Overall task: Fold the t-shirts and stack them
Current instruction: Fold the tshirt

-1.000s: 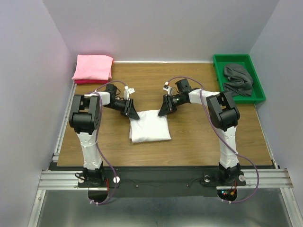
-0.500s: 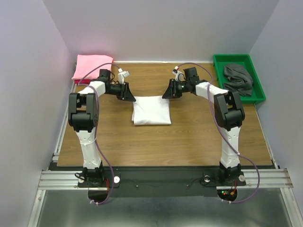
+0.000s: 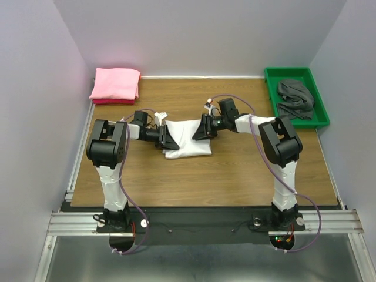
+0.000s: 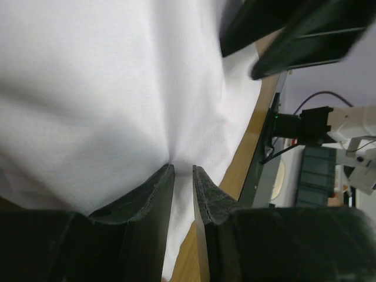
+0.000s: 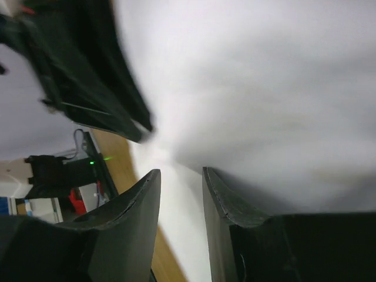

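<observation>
One white t-shirt (image 3: 189, 143) lies near the middle of the wooden surface (image 3: 235, 173), partly folded. Its far edge lies flat on the wood between the two arms.

The left gripper (image 3: 167, 139) is over the white t-shirt's near-left part. In the left wrist view (image 4: 183, 170) its jaws are almost together, with only a thin slit between them. The white cloth shows through that slit, but the jaws are not pinching the shirt.

The right gripper (image 3: 201, 128) is over the white t-shirt's right half. In the right wrist view (image 5: 180, 171) the picture is blurred. Creases in the cloth run towards its jaws, which stand a little apart with white fabric beyond them, and it too is not gripping the shirt. Each wrist view also shows the other gripper as a dark shape across the cloth.

Far to the left of the white t-shirt, at the back corner of the surface, is one folded stack. A pink t-shirt (image 3: 116, 83) lies on top, and a darker red layer (image 3: 111, 101) shows along the stack's near edge, which makes two layers.

Far to the right of the white t-shirt, at the other back corner, stands one green tray (image 3: 320, 120). It holds crumpled grey clothing (image 3: 295, 97), and I cannot tell how many pieces are in that heap.

Small green and red lights glow at the right arm's base (image 3: 281, 239), near and to the right of the white t-shirt.
</observation>
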Controlling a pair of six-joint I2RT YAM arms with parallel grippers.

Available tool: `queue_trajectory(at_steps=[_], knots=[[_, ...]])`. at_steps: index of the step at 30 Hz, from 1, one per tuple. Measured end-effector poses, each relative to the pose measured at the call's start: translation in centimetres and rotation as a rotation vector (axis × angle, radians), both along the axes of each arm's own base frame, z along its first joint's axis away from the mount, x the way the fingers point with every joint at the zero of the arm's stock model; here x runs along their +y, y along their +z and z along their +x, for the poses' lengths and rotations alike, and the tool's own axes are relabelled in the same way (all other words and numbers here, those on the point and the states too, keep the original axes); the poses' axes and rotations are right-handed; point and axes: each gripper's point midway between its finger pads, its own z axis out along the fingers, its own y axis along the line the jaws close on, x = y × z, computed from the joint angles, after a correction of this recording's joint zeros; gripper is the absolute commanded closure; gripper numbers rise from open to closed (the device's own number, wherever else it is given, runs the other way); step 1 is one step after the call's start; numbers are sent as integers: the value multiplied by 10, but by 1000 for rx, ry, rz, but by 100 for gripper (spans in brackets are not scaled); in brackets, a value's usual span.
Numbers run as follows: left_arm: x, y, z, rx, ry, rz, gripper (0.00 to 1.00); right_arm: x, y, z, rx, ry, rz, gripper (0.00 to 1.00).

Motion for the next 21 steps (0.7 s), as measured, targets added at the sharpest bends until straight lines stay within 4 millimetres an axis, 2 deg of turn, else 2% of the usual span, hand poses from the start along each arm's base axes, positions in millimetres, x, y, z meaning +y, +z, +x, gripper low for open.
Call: queue_trajectory(at_steps=[3, 5, 7, 10, 12, 13, 14, 17, 19, 21], knots=[[15, -1, 7, 40, 53, -17, 66, -19, -38, -6, 92, -30, -35, 63], [26, -1, 14, 28, 85, -11, 66, -28, -39, -5, 107, -43, -28, 64], [29, 2, 14, 11, 73, -14, 66, -33, -35, -1, 88, -49, -26, 63], [32, 10, 10, -50, 36, 14, 66, -35, -15, 1, 51, -52, -15, 61], [24, 31, 2, -121, -13, 20, 67, -33, 5, 0, 32, -45, 11, 61], [20, 41, 0, -157, -33, 16, 68, -29, 24, -1, 5, -36, 34, 60], [11, 60, -6, -217, -69, 1, 68, -26, 33, -3, -4, -31, 44, 60], [-9, 90, -17, -318, -135, -40, 69, -10, 69, -15, -49, 10, 101, 61], [-20, 94, -24, -340, -168, -64, 70, 2, 77, -23, -56, 40, 124, 61], [-22, 77, -26, -295, -165, -63, 70, 14, 70, -37, -32, 74, 134, 61]])
